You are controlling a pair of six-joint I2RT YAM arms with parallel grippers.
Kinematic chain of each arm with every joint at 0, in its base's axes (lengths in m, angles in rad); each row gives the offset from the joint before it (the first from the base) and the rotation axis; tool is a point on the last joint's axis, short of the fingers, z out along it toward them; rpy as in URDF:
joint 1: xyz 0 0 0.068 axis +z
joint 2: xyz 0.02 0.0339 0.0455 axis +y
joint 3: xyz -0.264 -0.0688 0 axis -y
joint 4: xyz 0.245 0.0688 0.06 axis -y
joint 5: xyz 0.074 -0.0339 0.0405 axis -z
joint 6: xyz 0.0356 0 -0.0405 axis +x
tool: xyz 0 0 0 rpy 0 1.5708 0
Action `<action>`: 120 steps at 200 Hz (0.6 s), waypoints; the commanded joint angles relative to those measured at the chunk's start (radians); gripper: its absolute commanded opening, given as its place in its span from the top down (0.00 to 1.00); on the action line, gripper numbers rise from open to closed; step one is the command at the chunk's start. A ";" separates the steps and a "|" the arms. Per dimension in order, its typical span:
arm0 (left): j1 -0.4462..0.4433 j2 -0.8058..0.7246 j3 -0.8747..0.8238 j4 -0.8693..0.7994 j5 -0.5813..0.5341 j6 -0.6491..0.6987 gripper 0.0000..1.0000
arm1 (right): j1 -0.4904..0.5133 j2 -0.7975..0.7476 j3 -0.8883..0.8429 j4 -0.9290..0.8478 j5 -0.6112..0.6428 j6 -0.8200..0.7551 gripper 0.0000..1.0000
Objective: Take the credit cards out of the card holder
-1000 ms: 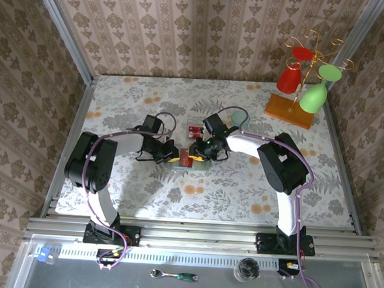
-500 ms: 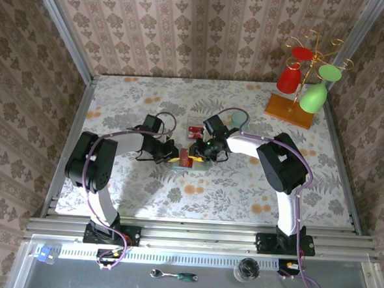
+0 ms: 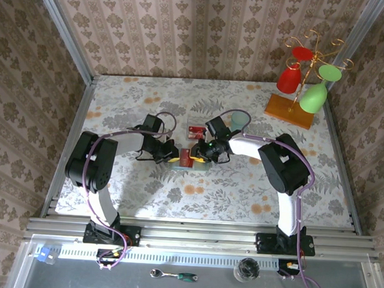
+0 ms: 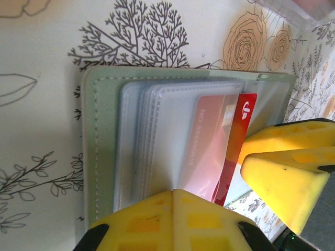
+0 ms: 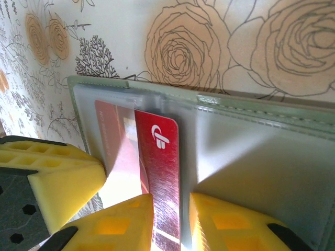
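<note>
The grey-green card holder (image 4: pixel 99 136) (image 5: pixel 272 107) (image 3: pixel 192 165) lies open on the flowered table between both arms. Its clear sleeves fan out. A red credit card (image 4: pixel 238 130) (image 5: pixel 162 167) (image 3: pixel 184 158) sticks partway out of one sleeve. My left gripper (image 4: pixel 175 192) (image 3: pixel 172 160) is shut with a clear sleeve of the holder running in between its tips. My right gripper (image 5: pixel 170 201) (image 4: pixel 285 157) (image 3: pixel 203 154) faces it from the other side, part open around the bare end of the red card. Other cards are hidden.
A small clear box with red contents (image 3: pixel 195 130) (image 4: pixel 293 8) lies just behind the holder. A pale teal cup (image 3: pixel 238 119) stands by the right arm. A glass rack on an orange base (image 3: pixel 289 111) occupies the back right corner.
The right gripper has drifted a little to the right. The left arm and the holder have stayed still.
</note>
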 commanded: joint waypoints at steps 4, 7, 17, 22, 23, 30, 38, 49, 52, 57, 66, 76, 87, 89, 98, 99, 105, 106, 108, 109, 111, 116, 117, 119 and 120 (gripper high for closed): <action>0.000 0.024 0.009 -0.053 -0.028 0.020 0.94 | -0.005 -0.026 -0.013 -0.005 -0.006 0.011 0.75; 0.002 0.024 0.009 -0.053 -0.028 0.020 0.94 | -0.005 -0.023 -0.013 -0.003 -0.006 0.012 0.75; 0.000 0.024 0.011 -0.052 -0.027 0.020 0.94 | -0.005 -0.011 -0.014 0.005 -0.015 0.016 0.75; 0.000 0.024 0.011 -0.053 -0.027 0.020 0.94 | -0.005 -0.006 -0.015 0.011 -0.021 0.019 0.75; 0.000 0.024 0.011 -0.053 -0.027 0.020 0.94 | -0.005 -0.005 -0.015 0.012 -0.022 0.020 0.75; 0.000 0.024 0.011 -0.054 -0.028 0.020 0.94 | -0.006 -0.001 -0.015 0.022 -0.030 0.026 0.75; 0.000 0.024 0.011 -0.056 -0.028 0.021 0.94 | -0.005 0.005 -0.015 0.031 -0.037 0.031 0.75; 0.000 0.024 0.011 -0.061 -0.032 0.022 0.94 | -0.005 0.010 -0.015 0.042 -0.045 0.037 0.75; 0.000 0.024 0.011 -0.062 -0.032 0.024 0.94 | -0.005 0.010 -0.016 0.044 -0.047 0.038 0.75; 0.000 0.025 0.011 -0.064 -0.033 0.024 0.94 | -0.005 0.011 -0.015 0.047 -0.048 0.039 0.75; 0.000 0.025 0.011 -0.063 -0.032 0.025 0.94 | -0.005 0.012 -0.015 0.049 -0.053 0.040 0.75; 0.000 0.027 0.011 -0.063 -0.031 0.024 0.94 | -0.004 0.013 -0.012 0.051 -0.055 0.042 0.75; 0.000 0.027 0.013 -0.065 -0.030 0.024 0.94 | -0.005 0.016 -0.012 0.058 -0.061 0.046 0.75; 0.000 0.027 0.013 -0.065 -0.031 0.024 0.94 | -0.005 0.016 -0.012 0.059 -0.061 0.046 0.75; 0.000 0.027 0.014 -0.065 -0.031 0.024 0.94 | -0.005 0.017 -0.012 0.065 -0.066 0.049 0.75; 0.000 0.027 0.014 -0.065 -0.032 0.024 0.94 | -0.005 0.018 -0.011 0.064 -0.067 0.048 0.75; 0.000 0.027 0.014 -0.065 -0.031 0.023 0.94 | -0.005 0.017 -0.011 0.063 -0.064 0.048 0.75; 0.000 0.027 0.014 -0.065 -0.032 0.023 0.94 | -0.005 0.017 -0.010 0.063 -0.064 0.048 0.75; 0.000 0.027 0.014 -0.065 -0.032 0.023 0.94 | -0.005 0.017 -0.010 0.061 -0.064 0.047 0.75; 0.000 0.026 0.014 -0.065 -0.031 0.024 0.94 | -0.005 0.017 -0.010 0.060 -0.064 0.047 0.75; 0.000 0.028 0.014 -0.066 -0.032 0.024 0.94 | -0.005 0.018 -0.010 0.060 -0.063 0.047 0.75; 0.001 0.028 0.016 -0.067 -0.030 0.024 0.94 | -0.005 0.018 -0.011 0.059 -0.062 0.048 0.75; 0.000 0.028 0.016 -0.067 -0.030 0.024 0.94 | -0.005 0.018 -0.010 0.059 -0.062 0.046 0.75; 0.000 0.028 0.016 -0.066 -0.030 0.024 0.94 | -0.005 0.018 -0.010 0.059 -0.063 0.046 0.75; 0.000 0.028 0.016 -0.066 -0.031 0.024 0.94 | -0.006 0.019 -0.010 0.060 -0.062 0.045 0.75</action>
